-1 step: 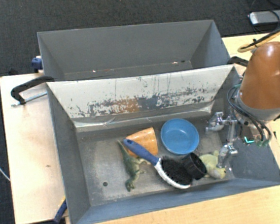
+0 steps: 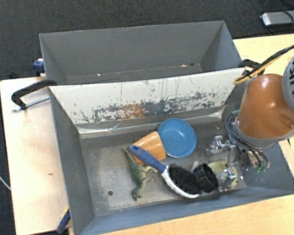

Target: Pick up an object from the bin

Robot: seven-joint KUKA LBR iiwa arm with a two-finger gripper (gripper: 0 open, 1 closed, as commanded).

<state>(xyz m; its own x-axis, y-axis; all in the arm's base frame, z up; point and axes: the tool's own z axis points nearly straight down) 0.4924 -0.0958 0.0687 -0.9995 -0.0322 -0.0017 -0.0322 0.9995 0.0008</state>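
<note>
Looks like the reach-in stage to me: the gripper [image 2: 225, 164] sits low in the front right corner of the bin [image 2: 100, 169], just beside a small black cup [image 2: 204, 178]. I can't tell if it's open or closed, so no claiming a grab. I'd guess the next move needs a firm close and a straight lift. The brush [image 2: 171, 176] and green dinosaur [image 2: 139, 177] are left of it, the orange cup [image 2: 149, 145] and blue bowl [image 2: 177, 137] further back. The arm's orange wrist cover [image 2: 261, 110] angles down from the right.
</note>
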